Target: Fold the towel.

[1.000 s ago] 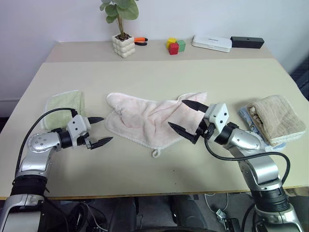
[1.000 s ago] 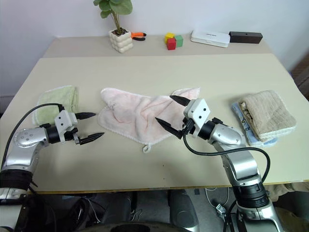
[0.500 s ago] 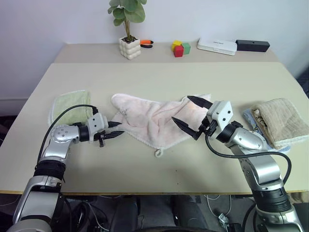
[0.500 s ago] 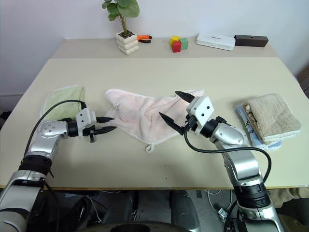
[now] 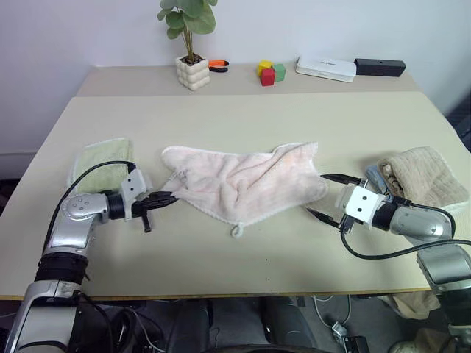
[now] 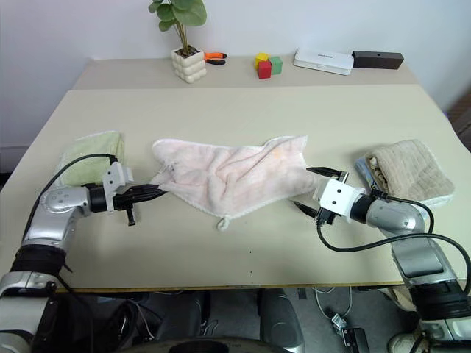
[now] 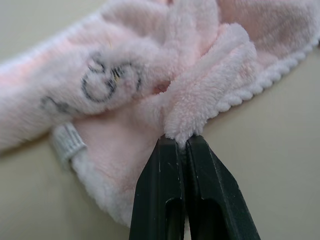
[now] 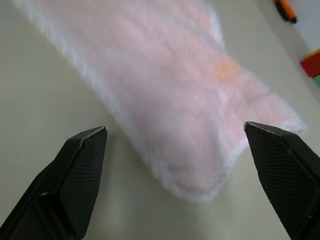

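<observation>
Left hand [image 5: 163, 198] pinches the near-left edge of the towel [image 5: 243, 180], which lies crumpled mid-worktop [image 5: 243, 110]; right hand [image 5: 329, 195], spread, moves just beside the opposite end. Next: grasp there.

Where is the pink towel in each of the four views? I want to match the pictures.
Left eye view: the towel lies mid-table between both grippers.
Right eye view: centre, slightly further left.
Left wrist view: its corner sits pinched by the left gripper.
Right wrist view: its end lies ahead of the open right gripper.
Shared landmark: white stitched edging.
</observation>
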You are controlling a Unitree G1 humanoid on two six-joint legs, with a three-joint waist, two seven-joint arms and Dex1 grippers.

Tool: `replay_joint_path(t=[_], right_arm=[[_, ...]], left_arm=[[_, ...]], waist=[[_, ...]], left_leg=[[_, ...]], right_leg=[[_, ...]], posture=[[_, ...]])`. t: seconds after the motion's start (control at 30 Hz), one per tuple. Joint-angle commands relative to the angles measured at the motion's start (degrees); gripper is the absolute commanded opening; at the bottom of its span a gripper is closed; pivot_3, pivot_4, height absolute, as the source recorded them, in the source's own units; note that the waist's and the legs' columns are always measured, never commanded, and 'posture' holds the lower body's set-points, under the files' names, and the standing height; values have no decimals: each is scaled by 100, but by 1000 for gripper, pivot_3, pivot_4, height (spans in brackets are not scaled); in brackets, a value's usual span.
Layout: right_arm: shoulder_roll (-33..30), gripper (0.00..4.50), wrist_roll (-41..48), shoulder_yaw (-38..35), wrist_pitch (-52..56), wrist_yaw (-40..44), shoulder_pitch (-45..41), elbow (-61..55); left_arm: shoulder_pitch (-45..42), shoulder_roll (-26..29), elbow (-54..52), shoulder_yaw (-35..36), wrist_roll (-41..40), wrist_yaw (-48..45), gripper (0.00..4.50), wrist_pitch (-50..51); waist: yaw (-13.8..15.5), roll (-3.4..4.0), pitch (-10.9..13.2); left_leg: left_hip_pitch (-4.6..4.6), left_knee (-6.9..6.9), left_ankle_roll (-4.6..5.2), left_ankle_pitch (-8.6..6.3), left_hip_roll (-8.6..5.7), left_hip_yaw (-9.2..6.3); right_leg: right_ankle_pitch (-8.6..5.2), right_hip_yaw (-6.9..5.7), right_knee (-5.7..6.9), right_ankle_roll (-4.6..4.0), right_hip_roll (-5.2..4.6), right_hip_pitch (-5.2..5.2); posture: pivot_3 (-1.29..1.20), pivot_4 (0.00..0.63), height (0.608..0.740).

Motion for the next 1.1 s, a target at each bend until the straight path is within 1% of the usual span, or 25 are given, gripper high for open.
replay_joint_path(t=[0.03, 0.13, 0.2, 0.3, 0.37, 0.4, 0.53, 0.57, 0.7, 0.8, 0.87, 0.9, 0.97, 1.03, 1.1], right_arm=[[-142, 4500, -678, 300, -445, -85, -421, 541], [31, 4500, -801, 507, -412, -85, -748, 1006], [6, 4500, -1015, 679, -539, -76, -903, 1236], [78, 3682, -1271, 905, -558, -113, -1189, 1601], [191, 2720, -1348, 997, -583, -204, -1362, 1746], [233, 2148, -1413, 1046, -601, -243, -1432, 1808], [421, 127, -1515, 1152, -525, -372, -1584, 2020], [457, 50, -1479, 1151, -480, -344, -1592, 2009], [472, 50, -1379, 1110, -341, -261, -1576, 1934], [405, 50, -1122, 963, -140, -77, -1501, 1742], [233, 50, -680, 778, 134, 315, -1288, 1303], [119, 50, -465, 697, 274, 544, -1149, 1034], [-153, 50, 117, 451, 783, 1048, -796, 338], [-379, 50, 486, 244, 1227, 1331, -550, -170], [-594, 50, 706, 66, 1612, 1510, -430, -523]], left_arm=[[67, 37, -296, 249, -89, 273, 39, -68], [185, 18, -467, 298, -126, 396, 39, -32], [288, 14, -611, 300, -130, 445, 39, 5], [451, 34, -834, 325, -159, 498, 0, 111], [520, 46, -933, 341, -163, 528, 0, 151], [541, 48, -966, 351, -159, 549, 0, 163], [605, 64, -1041, 374, -168, 603, 0, 190], [623, 71, -1060, 379, -171, 612, 0, 193], [677, 111, -1118, 394, -183, 653, 0, 206], [726, 140, -1162, 398, -201, 652, 0, 226], [793, 236, -1318, 435, -300, 592, 0, 457], [875, 336, -1473, 460, -431, 493, 0, 746], [1251, 756, -2013, 477, -759, 46, 0, 1393], [1409, 990, -2272, 522, -947, -66, 0, 1802], [1342, 1054, -2286, 587, -970, 4, 0, 1881]], waist=[[-35, 0, 0], [-84, -5, 1], [-95, -13, 1], [-96, -26, -4], [-91, -41, -7], [-90, -41, -7], [-89, -46, -6], [-93, -46, -6], [-92, -46, -6], [-85, -46, -6], [-81, -45, -5], [-69, -44, -4], [-67, -43, -3], [-67, -34, 4], [-66, -32, 8]], left_leg=[[0, 0, 0, 0, 0, 0], [0, -2, 0, 0, 0, 0], [3, -1, 0, 0, 1, -1], [16, 0, 0, 0, 1, 0], [23, 0, 0, 0, 1, 0], [24, 0, 0, 0, 1, -1], [24, 0, 0, 0, 1, 0], [24, 0, 0, 0, 1, 0], [25, 0, 0, 0, 1, 0], [25, 0, 0, 0, 1, 0], [24, -1, 0, 0, 1, 0], [21, -2, 0, 0, 1, 0], [2, -4, 2, -1, 1, -3], [-8, -5, 6, -4, 1, -3], [-10, -4, 6, -4, 1, -2]], right_leg=[[0, 0, -1, 0, -1, 0], [0, 0, -2, 0, -1, 1], [0, 0, 0, 0, 0, 3], [1, 1, -2, -1, 0, 16], [0, 1, -1, -2, 0, 22], [-1, 1, -1, -3, 0, 23], [0, 2, -1, -3, 0, 23], [0, 2, -1, -3, -1, 23], [0, 2, -1, -3, -1, 23], [0, 2, -1, -3, -1, 24], [0, 2, -1, -3, -1, 23], [0, 2, -2, -3, -1, 21], [-1, -1, -3, -1, -3, 8], [-3, -1, -6, -1, -5, -3], [-3, -1, -4, -2, -6, -6]], posture=[[0, 150, 740], [0, 150, 740], [0, 150, 740], [0, 150, 740], [0, 150, 740], [0, 150, 740], [0, 150, 740], [0, 150, 740], [0, 150, 740], [0, 150, 740], [0, 150, 740], [0, 150, 740], [0, 150, 740], [0, 150, 740], [0, 150, 740]])
